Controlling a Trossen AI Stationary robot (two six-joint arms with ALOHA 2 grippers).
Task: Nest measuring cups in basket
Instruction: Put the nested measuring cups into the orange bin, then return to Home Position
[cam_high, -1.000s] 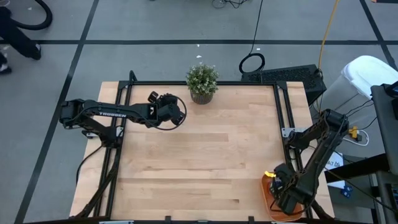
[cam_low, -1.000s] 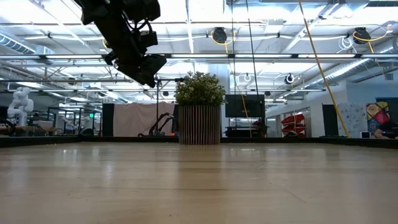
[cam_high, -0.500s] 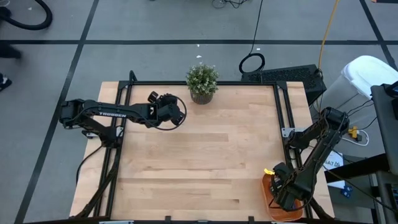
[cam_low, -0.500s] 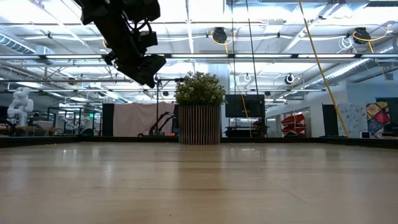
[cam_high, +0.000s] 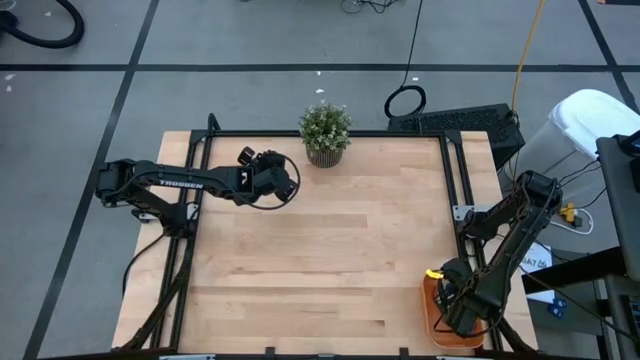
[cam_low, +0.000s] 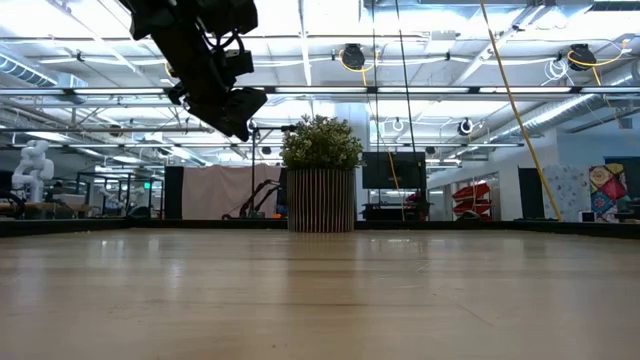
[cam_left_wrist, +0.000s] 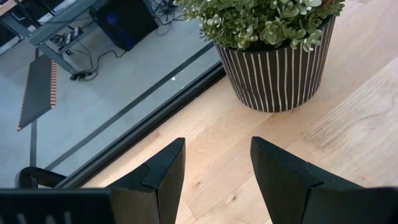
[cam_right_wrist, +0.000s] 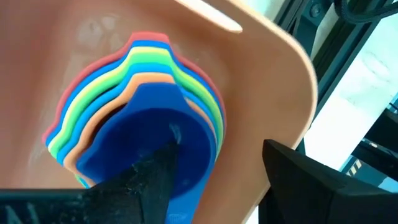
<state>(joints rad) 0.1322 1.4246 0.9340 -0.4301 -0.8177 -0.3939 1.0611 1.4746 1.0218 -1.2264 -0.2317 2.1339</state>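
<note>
R gripper (cam_right_wrist: 217, 180) down in basket (cam_right_wrist: 273, 56) at table's near-right corner, fingers apart, one finger over the dark blue cup (cam_right_wrist: 149, 143), no grip. Measuring cups (cam_right_wrist: 134, 118) nested in one stack inside basket, dark blue on top. L gripper (cam_left_wrist: 214, 168) apart, empty, hovering near potted plant (cam_left_wrist: 273, 50) at far edge

We see the basket (cam_right_wrist: 273, 56) in pale orange, and in it the measuring cups (cam_right_wrist: 143, 124) as nested rims of red, blue, green, light blue and orange around a dark blue top. The plant pot (cam_left_wrist: 280, 68) has dark and white stripes under green leaves.
</note>
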